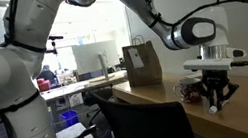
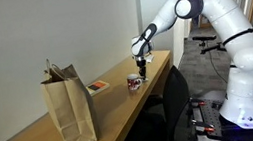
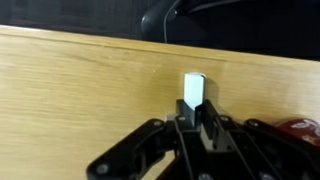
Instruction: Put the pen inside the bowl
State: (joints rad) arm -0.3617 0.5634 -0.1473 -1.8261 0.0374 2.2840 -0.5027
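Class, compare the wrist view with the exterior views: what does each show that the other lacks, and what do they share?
Only the wrist view shows the grip close up: the white pen is clamped between the fingers of the tool, with its end sticking out over the wood. Only the exterior views show the brown paper bag, the flat book and the whole arm. Both share the wooden table, the tool, and probably the mug, which is a red-and-white sliver at the wrist view's edge.

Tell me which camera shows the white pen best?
The wrist view: the short, thick white pen sits close and central, gripped by the tool. In both exterior views it is at most a pale speck under the tool.
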